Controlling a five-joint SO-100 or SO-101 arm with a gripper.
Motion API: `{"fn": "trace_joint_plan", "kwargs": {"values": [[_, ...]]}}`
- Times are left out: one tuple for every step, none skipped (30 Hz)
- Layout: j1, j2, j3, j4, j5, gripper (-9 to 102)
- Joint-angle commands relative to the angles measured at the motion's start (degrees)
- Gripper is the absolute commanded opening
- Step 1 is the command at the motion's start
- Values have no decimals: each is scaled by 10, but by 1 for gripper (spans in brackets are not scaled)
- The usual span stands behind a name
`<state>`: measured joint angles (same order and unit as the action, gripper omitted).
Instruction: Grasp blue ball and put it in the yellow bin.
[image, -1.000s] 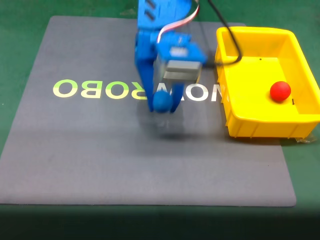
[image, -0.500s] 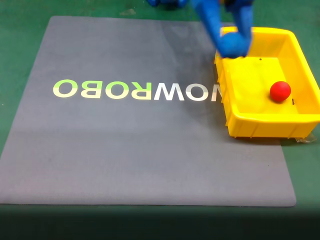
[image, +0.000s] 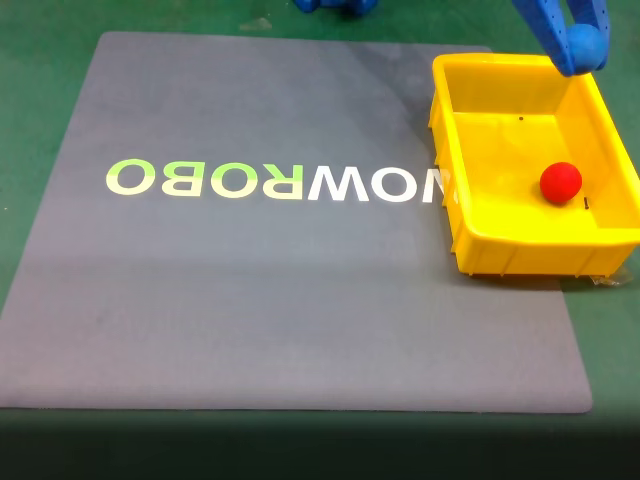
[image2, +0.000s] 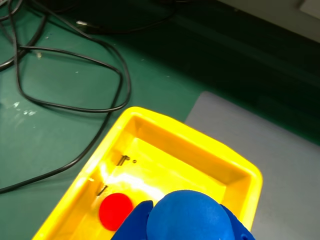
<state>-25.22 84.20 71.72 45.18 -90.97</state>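
Note:
The blue ball (image: 586, 47) hangs above the far right corner of the yellow bin (image: 470, 236) in the fixed view, held between the blue fingers of my gripper (image: 580, 50), which is shut on it. In the wrist view the blue ball (image2: 187, 217) fills the bottom edge, clamped in my gripper (image2: 186, 222), with the yellow bin (image2: 195, 137) directly below. A red ball (image: 561, 181) lies on the bin floor, and the wrist view shows the red ball (image2: 115, 211) just left of the blue one.
The bin stands at the right edge of a grey mat (image: 250, 300) printed with pale letters, on a green table (image: 40, 150). Black cables (image2: 60, 75) loop over the green surface beyond the bin in the wrist view.
My gripper has carried the blue ball from above the mat's middle rightward and farther back, first over the bin's far-left corner and now over its far right side.

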Motion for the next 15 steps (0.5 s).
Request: {"fn": "trace_joint_plan", "kwargs": {"values": [[-6,29,-5,-9,-10,0],[-5,27,-5,-9,-11,0],[-3,26,-5,-9,-13,0],[-1,25,-5,-9,-14,0],[1,25,-5,-9,-14,0],[3,25,-5,-9,-14,0],[5,25,-5,-9,-14,1],[7,24,-5,-9,-16,3],[11,23,-5,-9,-17,8],[14,22,-5,-9,-19,13],[17,21,-5,-9,-22,17],[20,20,-5,-9,-22,22],[23,19,-5,-7,-23,26],[26,19,-4,-6,-22,30],[30,18,-3,-5,-22,32]]}}
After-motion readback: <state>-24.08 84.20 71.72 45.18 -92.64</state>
